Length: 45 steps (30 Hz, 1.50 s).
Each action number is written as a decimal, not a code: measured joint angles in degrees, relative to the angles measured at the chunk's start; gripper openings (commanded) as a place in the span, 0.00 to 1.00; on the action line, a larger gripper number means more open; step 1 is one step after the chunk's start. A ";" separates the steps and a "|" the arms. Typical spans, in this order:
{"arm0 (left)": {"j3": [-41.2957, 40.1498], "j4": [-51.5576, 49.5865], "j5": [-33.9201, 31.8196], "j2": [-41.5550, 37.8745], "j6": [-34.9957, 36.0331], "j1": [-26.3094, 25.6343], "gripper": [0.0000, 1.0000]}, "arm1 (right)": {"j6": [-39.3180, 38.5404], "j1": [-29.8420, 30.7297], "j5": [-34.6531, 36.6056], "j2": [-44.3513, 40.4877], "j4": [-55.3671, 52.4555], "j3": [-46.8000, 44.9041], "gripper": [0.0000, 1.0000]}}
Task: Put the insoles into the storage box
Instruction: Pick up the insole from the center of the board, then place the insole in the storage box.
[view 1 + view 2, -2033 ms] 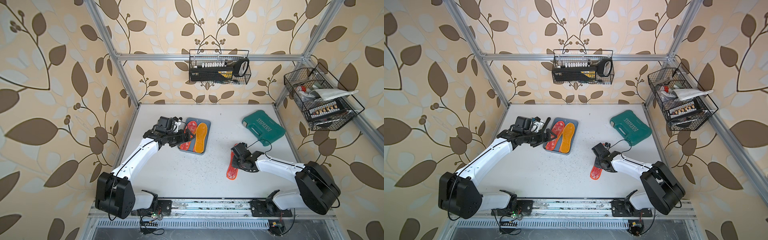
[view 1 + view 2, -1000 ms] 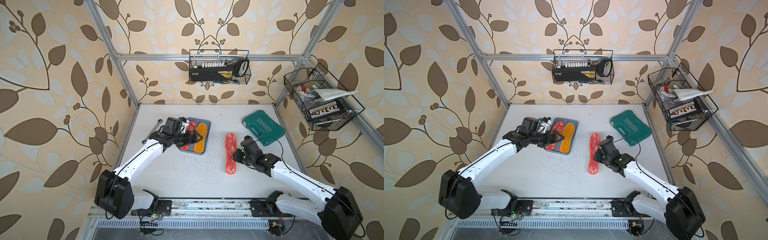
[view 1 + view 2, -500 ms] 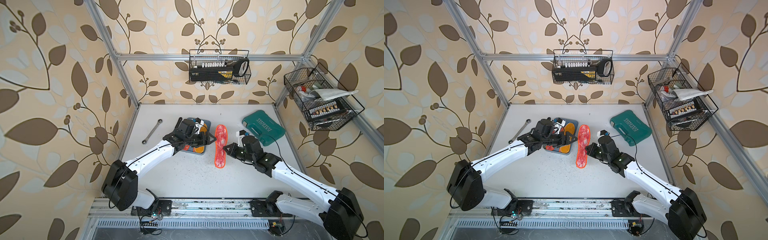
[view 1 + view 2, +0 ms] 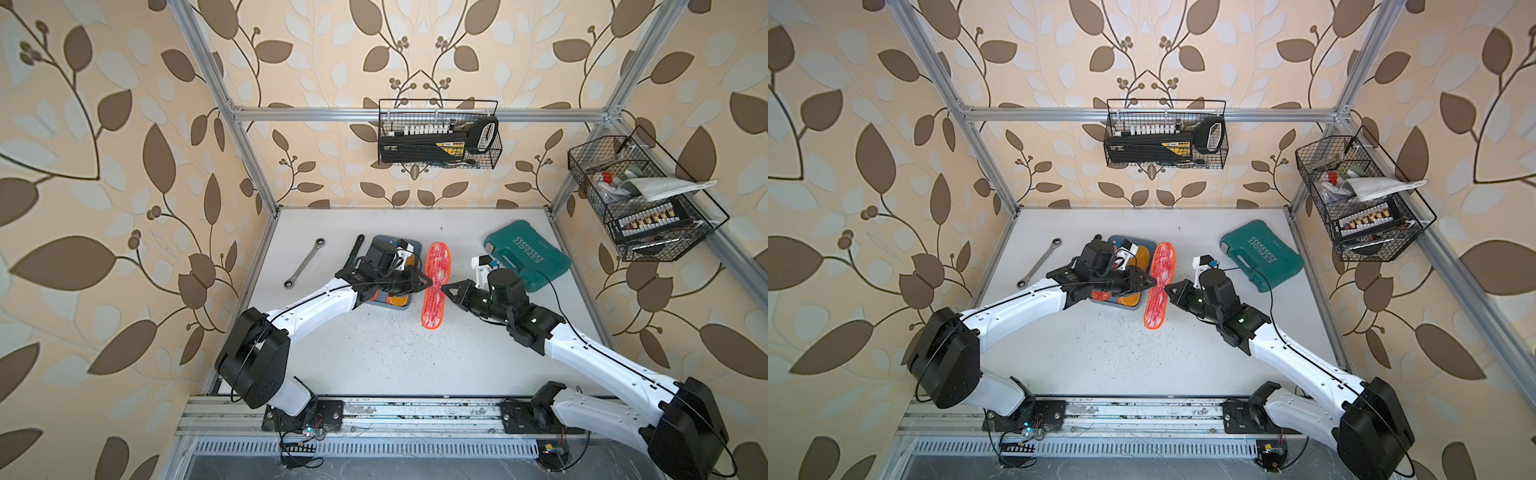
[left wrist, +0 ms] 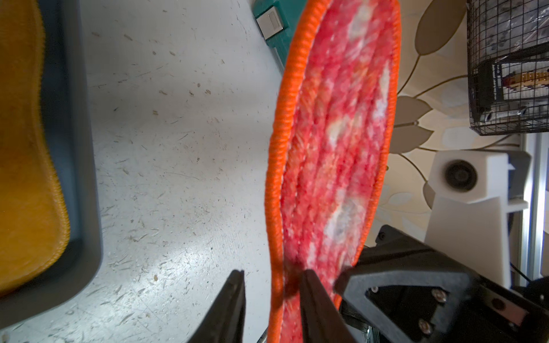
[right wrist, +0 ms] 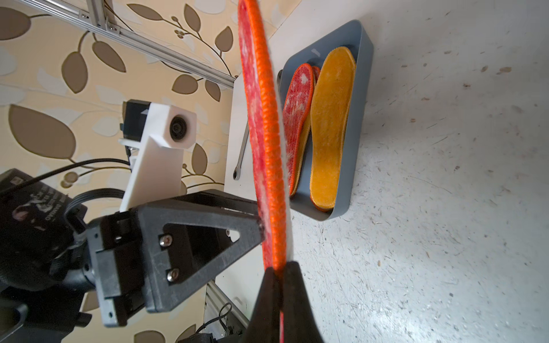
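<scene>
The mottled-red insole is hanging on edge between your claws: the right claw is clamping one long edge, the left claw is straddling the other, jaws apart. You are mid-handover, I judge; the left needs to clamp before the right lets go. The storage box is sitting under the left claw's wrist; only the right wrist view is showing its insoles whole.

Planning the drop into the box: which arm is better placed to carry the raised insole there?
Left. The box lies beside the left gripper, whose open jaws straddle the insole; the right gripper, shut on it, is farther away.
</scene>
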 measured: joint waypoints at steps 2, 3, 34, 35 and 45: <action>0.00 0.00 0.24 0.00 0.17 0.00 0.26 | 0.15 0.00 -0.20 0.57 0.44 0.00 0.00; 0.00 0.02 0.37 0.00 0.33 0.00 0.23 | 0.26 0.00 -0.31 0.90 0.76 0.00 0.00; 15.65 -19.65 0.39 12.44 21.79 18.18 0.00 | -8.20 -8.31 -1.57 -0.96 -11.02 3.37 0.56; 16.09 -19.65 0.68 13.77 22.10 18.21 0.00 | -8.28 -8.39 -1.73 -0.96 -11.15 3.37 0.56; 18.73 -18.21 3.28 24.15 22.43 18.58 0.00 | -9.25 -10.32 -2.97 -1.55 -12.22 3.34 0.59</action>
